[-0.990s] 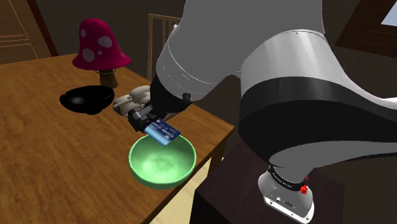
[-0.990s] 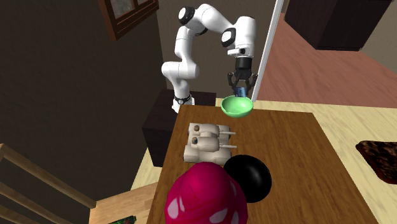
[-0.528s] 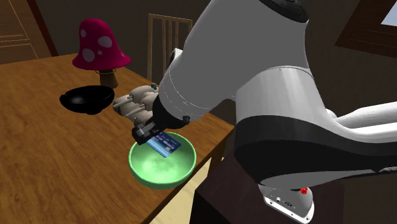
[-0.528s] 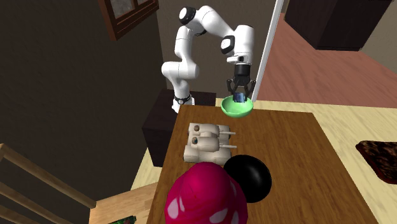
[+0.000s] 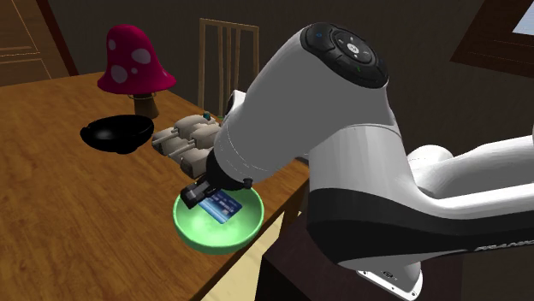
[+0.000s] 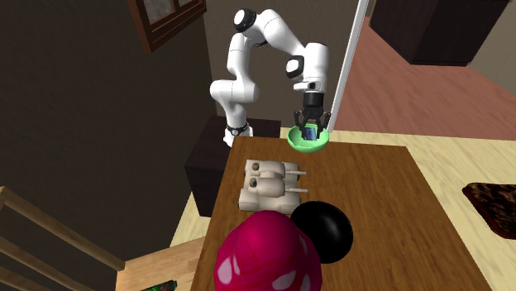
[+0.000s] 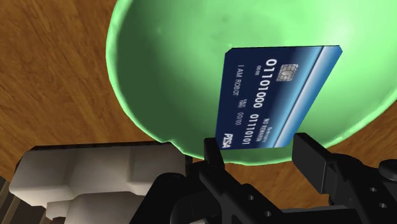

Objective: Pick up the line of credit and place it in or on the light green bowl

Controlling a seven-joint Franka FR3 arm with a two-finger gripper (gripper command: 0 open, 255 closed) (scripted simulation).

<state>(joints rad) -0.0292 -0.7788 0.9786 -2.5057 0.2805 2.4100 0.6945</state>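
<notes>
Card [image 7: 275, 95], flat blue rectangle, short end clamped in black pincer [image 7: 257, 151], long axis running outward over smooth round green bowl [image 7: 165, 76], wood-grain surface [image 7: 51, 95].

Legible markings, wrist view: the blue card [image 7: 273, 95] carries white print on its face
- Main number row in ones and zeros, beginning "0110 1000" and running on with "0111"; the final group is less certain
- Name line: "I AM ROBOT"
- Date field: "00/00", with a caption too small to read
- Brand mark at the card's corner: "PISA"
- One further small line near the brand mark, illegible

Shoulder view: grey lettering beginning "FRAN" on the white arm [image 5: 359, 145], cut off at the picture's edge
</notes>
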